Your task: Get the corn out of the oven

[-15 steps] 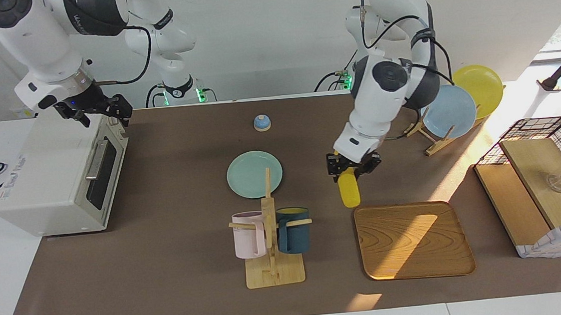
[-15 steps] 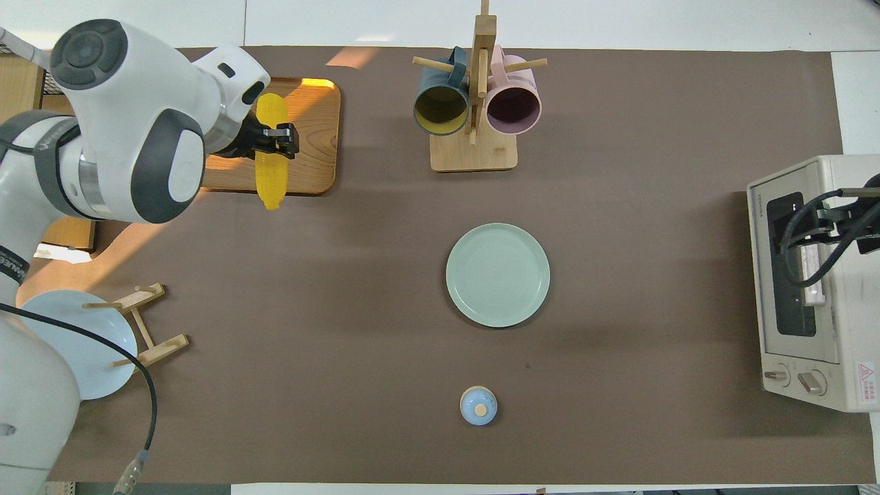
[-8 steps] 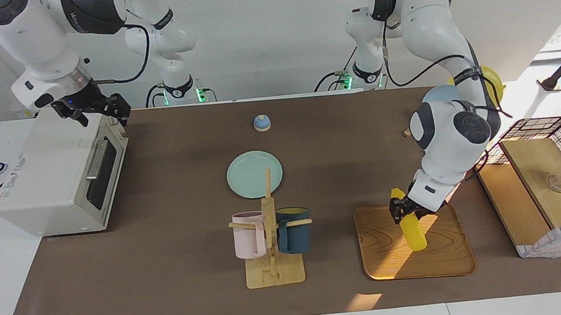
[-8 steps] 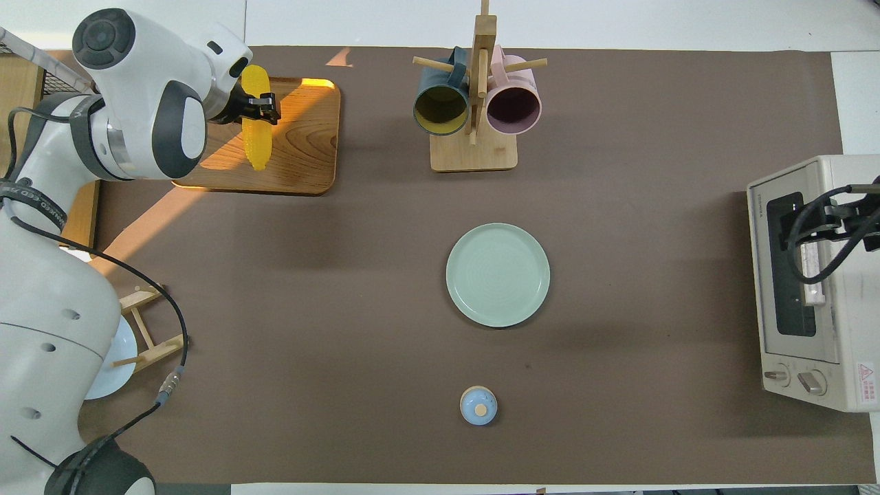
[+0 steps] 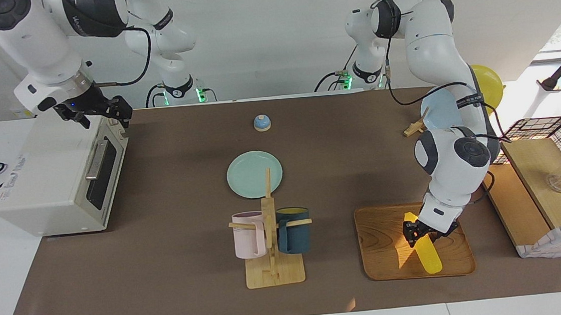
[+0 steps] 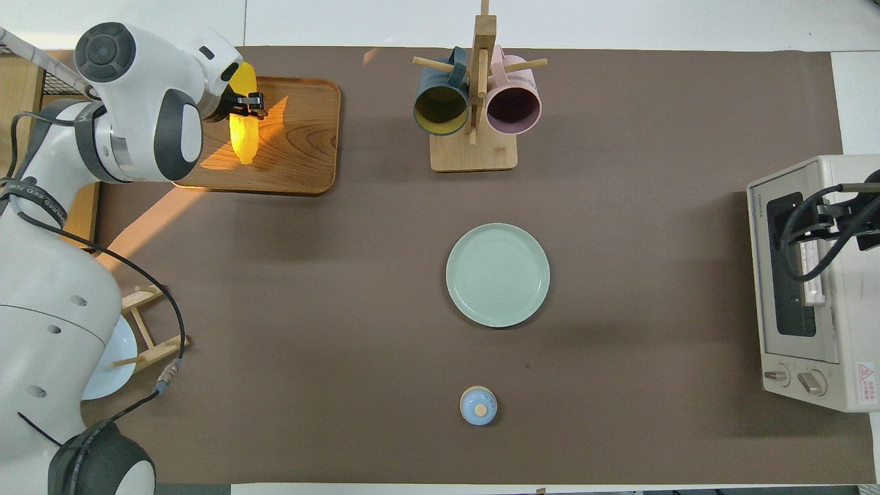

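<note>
On the wooden tray (image 5: pixel 387 239), facing view: the corn (image 5: pixel 427 255) lies low over or on the wood, slanted, its middle pinched by the left tool (image 5: pixel 419 232); contact between the lower tip and the tray cannot be confirmed. The left arm reaches down from its base toward the tray, at the left arm's end of the surface (image 5: pixel 179 265). The mug rack (image 5: pixel 271 248), with a pink mug (image 5: pixel 248 235) and a dark blue mug (image 5: pixel 294 230), stands beside the tray toward the right arm's end. The green plate (image 5: pixel 254 173) lies nearer to the robots than the rack; the small blue bell (image 5: pixel 262 123) nearer still. The oven (image 5: pixel 56 175) sits well apart from the tray at the right arm's end, door closed. The right tool (image 5: pixel 99 111) hangs above the oven's top edge, fingers spread, holding nothing. A wire basket (image 5: pixel 549 131) with wooden boards stands just beside the tray, partly on the brown mat.

Overhead view: the corn (image 6: pixel 244 134) shows over the tray (image 6: pixel 302 151), its middle clamped in the left tool (image 6: pixel 246 108). The rack (image 6: pixel 474 148), the plate (image 6: pixel 498 273) and the bell (image 6: pixel 478 405) line up down the middle of the surface (image 6: pixel 344 309). The oven (image 6: pixel 811 289) stands at the right arm's end, the right tool (image 6: pixel 835 220) over its front, largely hidden by cable.
</note>
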Controlling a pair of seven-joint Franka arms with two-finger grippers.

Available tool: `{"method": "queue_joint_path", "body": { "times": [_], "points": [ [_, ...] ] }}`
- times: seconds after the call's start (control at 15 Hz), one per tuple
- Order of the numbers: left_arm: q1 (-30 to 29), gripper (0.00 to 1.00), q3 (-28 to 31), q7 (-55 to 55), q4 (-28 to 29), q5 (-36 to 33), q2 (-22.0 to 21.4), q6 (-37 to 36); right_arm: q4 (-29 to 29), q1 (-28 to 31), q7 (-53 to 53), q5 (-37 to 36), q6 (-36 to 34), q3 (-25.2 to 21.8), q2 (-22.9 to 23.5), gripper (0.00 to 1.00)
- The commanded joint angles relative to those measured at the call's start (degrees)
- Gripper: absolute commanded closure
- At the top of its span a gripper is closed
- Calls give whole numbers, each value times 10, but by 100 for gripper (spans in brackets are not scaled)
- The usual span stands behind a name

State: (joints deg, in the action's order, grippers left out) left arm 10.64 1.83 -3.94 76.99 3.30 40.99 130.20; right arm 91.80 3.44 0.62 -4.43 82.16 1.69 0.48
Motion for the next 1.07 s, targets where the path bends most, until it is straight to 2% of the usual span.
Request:
{"method": "queue_joint_path", "body": {
  "times": [0.0,0.2,0.4,0.53,1.0],
  "points": [
    [-4,0,-4,3,17,-14,-6,10,-14,4,-13,19,-16,2,6,0],
    [-4,0,-4,3,11,-14,-9,-15,-14,5,-13,19,-14,2,6,0],
    [-4,0,-4,3,11,-10,-42,-51,-15,4,-13,19,-15,2,6,0],
    [-4,0,-4,-5,18,-9,-88,-91,-15,4,-13,19,-15,2,6,0],
    [-13,0,-3,-7,19,-11,-271,-348,-15,4,-13,19,-14,2,7,0]
  ]
}}
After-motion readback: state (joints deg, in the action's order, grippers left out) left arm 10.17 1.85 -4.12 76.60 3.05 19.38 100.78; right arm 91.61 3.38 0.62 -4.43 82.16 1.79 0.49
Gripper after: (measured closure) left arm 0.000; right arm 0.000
